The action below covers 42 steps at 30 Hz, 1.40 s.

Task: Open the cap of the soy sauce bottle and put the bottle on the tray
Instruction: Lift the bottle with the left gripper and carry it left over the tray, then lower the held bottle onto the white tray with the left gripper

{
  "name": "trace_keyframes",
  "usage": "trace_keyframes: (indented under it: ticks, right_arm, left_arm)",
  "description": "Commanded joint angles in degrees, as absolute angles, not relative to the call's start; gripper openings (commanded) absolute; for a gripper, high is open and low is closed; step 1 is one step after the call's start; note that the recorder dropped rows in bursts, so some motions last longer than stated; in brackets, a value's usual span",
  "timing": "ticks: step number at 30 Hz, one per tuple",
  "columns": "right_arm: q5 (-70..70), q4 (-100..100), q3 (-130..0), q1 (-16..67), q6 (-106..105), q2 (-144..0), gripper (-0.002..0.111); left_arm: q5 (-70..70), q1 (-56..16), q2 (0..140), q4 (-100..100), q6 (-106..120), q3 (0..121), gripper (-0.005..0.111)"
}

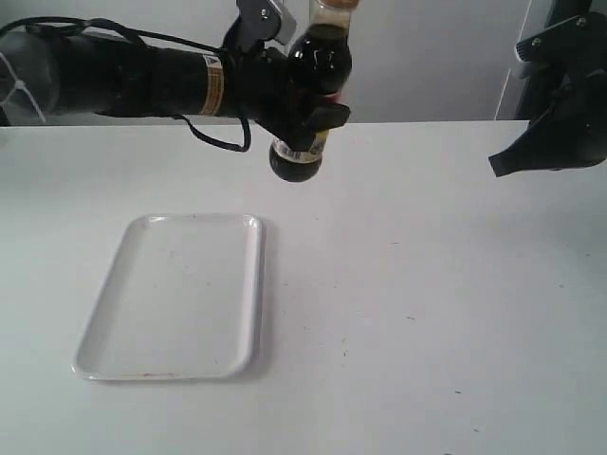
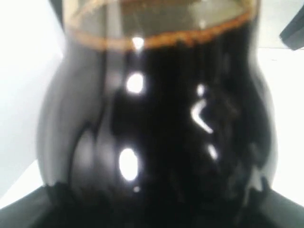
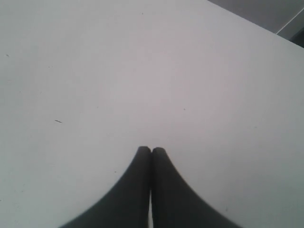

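Pincer work here is split between two arms: the left pincer (image 1: 308, 128) is clenched around the lower body of the one soy sauce bottle (image 1: 318, 66), holding it up in the air above the white table (image 1: 427, 313), beyond the tray's far right corner and well clear of it. Largest of the things is that table, bare apart from a few dark specks. Next comes the single tray (image 1: 100, 327), white, flat and empty, lying at the left of the exterior view with its long side running away from the camera. The bottle stands roughly upright in the grasp; its orange-brown cap runs out of the top of the exterior view, so only the cap's lower rim can be seen. A strip of pink label shows at the bottle's side, too small to read. The left wrist view is filled by the bottle's (image 2: 156, 128) dark belly, a brownish liquid line near its shoulder. The right pincer (image 3: 151, 154) hangs over empty table at the right, its two fingertips pressed together on nothing. A yellow label on the left arm (image 1: 212, 85) is illegible.
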State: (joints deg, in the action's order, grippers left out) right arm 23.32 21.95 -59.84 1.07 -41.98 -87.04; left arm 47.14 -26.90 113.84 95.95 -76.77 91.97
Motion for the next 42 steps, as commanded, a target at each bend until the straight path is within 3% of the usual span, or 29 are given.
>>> trace_keyframes:
  ticks: [1,11,42]
  right_arm:
    - [22.2,21.9,-59.9,0.6,-41.8,-87.0,0.0]
    - [22.0,21.9,-59.9,0.6,-41.8,-87.0,0.0]
    - [22.8,22.2,-59.9,0.6,-41.8,-87.0,0.0]
  left_arm:
    - [52.5,-23.6,110.5,95.0,-79.5,92.6,0.0]
    - [55.5,-11.1,105.6,86.4,-71.5,79.3,0.0]
    - [68.4,-8.6,100.6,56.8,-41.8,51.1,0.0]
